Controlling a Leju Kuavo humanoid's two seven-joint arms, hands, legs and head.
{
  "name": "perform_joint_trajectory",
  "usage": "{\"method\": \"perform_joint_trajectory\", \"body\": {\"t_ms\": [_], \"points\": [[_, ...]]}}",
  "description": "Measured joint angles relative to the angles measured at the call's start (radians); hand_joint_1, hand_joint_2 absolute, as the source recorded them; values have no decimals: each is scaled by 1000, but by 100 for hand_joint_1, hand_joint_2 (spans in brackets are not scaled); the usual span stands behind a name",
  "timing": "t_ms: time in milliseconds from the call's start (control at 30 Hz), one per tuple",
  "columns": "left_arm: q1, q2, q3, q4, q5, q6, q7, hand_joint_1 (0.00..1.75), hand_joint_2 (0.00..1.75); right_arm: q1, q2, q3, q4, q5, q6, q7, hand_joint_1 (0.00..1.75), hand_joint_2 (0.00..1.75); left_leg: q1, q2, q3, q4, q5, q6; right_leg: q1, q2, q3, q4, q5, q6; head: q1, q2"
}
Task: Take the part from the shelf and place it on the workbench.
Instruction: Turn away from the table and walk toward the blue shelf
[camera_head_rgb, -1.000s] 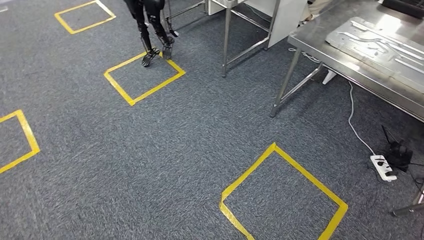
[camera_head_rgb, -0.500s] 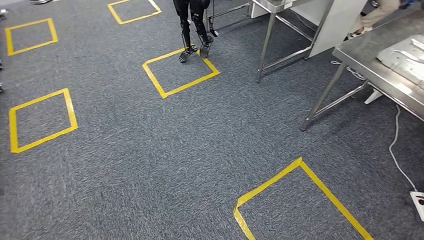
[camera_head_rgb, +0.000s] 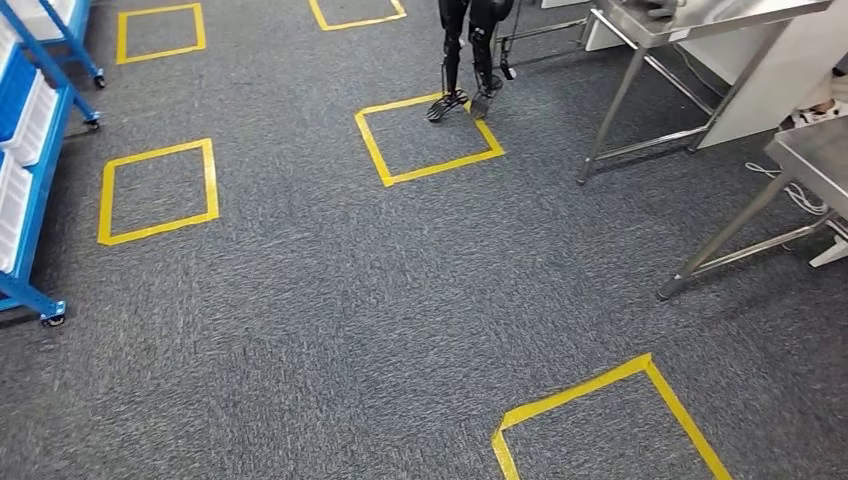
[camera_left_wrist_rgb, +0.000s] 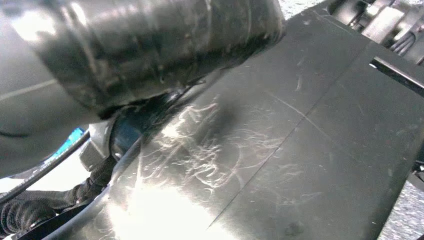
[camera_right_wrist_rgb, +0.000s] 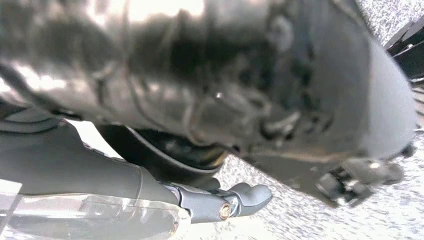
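Carpet (camera_head_rgb: 330, 330) with a yellow taped square (camera_head_rgb: 610, 420) lies nearest. Farther off, the blue shelf (camera_head_rgb: 35, 150) stands at the far left, its white trays (camera_head_rgb: 30, 120) probably holding the part; steel workbenches (camera_head_rgb: 800, 150) stand right. Shelf lies left, nearer the left arm. Whether either hand's fingers are open or closed, I cannot tell.

A blue shelf (camera_head_rgb: 30, 170) on small wheels is seen at the far left edge of the head view, holding white trays. A steel workbench (camera_head_rgb: 815, 160) with slanted legs is seen at the right edge, well apart from the shelf across grey carpet.
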Motion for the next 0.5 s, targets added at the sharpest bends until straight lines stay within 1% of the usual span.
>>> {"method": "perform_joint_trajectory", "body": {"t_ms": [33,67,100,133,167,200,233,267,300,333,367,400,433,467,500], "points": [[0,-1,0,0,0,0,0,0,0,-1,0,2,0,0,0,0,0,0,1,-9,3,-3,2,6,-2,22,-12,29,-19,4,2,0],[-1,-1,0,0,-1,-1,1,0,0,-1,0,4,0,-1,1,0,0,0,2,-19,5,-6,3,12,-4,50,-35,78,-45,5,6,0],[-1,-2,0,0,-1,-1,2,0,0,-1,0,7,0,-2,2,0,0,0,2,-29,5,-6,3,17,-3,75,-69,145,-76,5,9,0],[-1,-2,0,0,-2,-2,4,0,0,-1,0,10,0,-2,2,0,0,0,0,-41,5,-6,3,20,-2,87,-105,213,-100,4,11,0],[-1,-2,0,0,-3,-3,6,0,0,0,-1,14,0,-3,3,0,0,0,-1,-55,6,-5,2,22,-1,94,-132,259,-108,3,11,0],[1,-2,0,0,-4,-4,7,0,0,-1,-2,18,0,-3,4,0,0,0,-3,-70,8,-5,2,23,0,98,-145,274,-97,1,12,0],[2,-3,0,0,-5,-5,9,0,0,-1,-3,20,0,-1,7,0,0,0,-4,-86,11,-4,1,22,0,102,-139,248,-67,-2,12,0],[2,-3,0,0,-7,-6,9,0,0,-1,-3,23,0,2,12,1,0,0,-4,-102,13,-4,1,22,0,112,-117,190,-25,-6,12,0],[2,-3,0,0,-10,-7,9,0,0,-1,-4,28,0,7,18,3,0,0,-4,-117,15,-3,0,20,-1,137,-90,124,9,-10,12,0],[1,-4,0,0,-14,-9,9,0,0,-1,-4,34,0,11,24,5,0,0,-4,-131,13,0,-2,18,-3,164,-67,65,32,-13,12,0],[0,-4,0,0,-20,-11,9,0,0,0,-4,40,0,13,28,7,0,0,-4,-143,10,2,-1,14,-4,185,-53,26,43,-16,13,0],[-1,-4,0,0,-28,-14,9,0,0,-1,-5,45,0,10,30,8,0,0,-2,-154,6,2,-1,9,-4,196,-47,9,41,-18,13,0],[-2,-4,0,0,-36,-17,9,0,0,-1,-5,49,0,4,30,7,0,0,0,-166,2,2,1,3,-3,190,-44,3,41,-21,13,0],[-1,-4,0,0,-45,-19,9,0,0,-2,-4,52,-1,-6,27,6,0,0,2,-172,-1,1,2,-2,-3,177,-41,1,42,-25,13,0],[-1,-3,0,0,-53,-20,9,0,0,-2,-4,54,-2,-15,24,4,0,0,1,-159,-5,8,-4,-7,-3,163,-36,-4,44,-30,12,0]]}}
